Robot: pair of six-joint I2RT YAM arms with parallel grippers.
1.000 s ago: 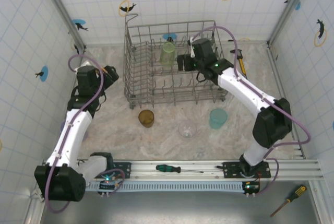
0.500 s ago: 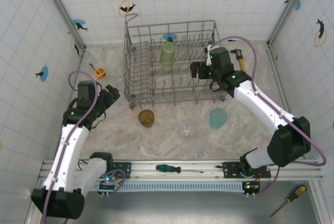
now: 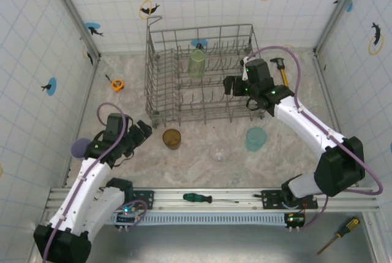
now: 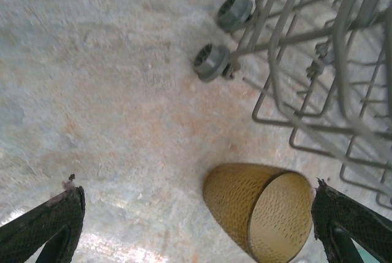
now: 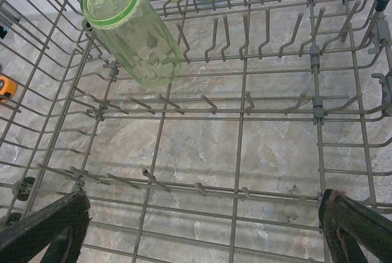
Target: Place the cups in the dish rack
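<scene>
Left end effector (image 4: 196, 202), jaws wide apart and empty, hangs low off the rack's (image 3: 160, 85) front-left corner, with the amber cup (image 4: 257, 214) on the worktop (image 3: 196, 171) just ahead of it. Right end effector (image 5: 205, 211), also spread and empty, hovers over the rack's right side. The green cup (image 5: 135, 30) stands at the rack's back.

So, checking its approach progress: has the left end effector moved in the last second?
Yes. The left end effector moved nearward, away from the tape measure, toward the amber cup.
</scene>
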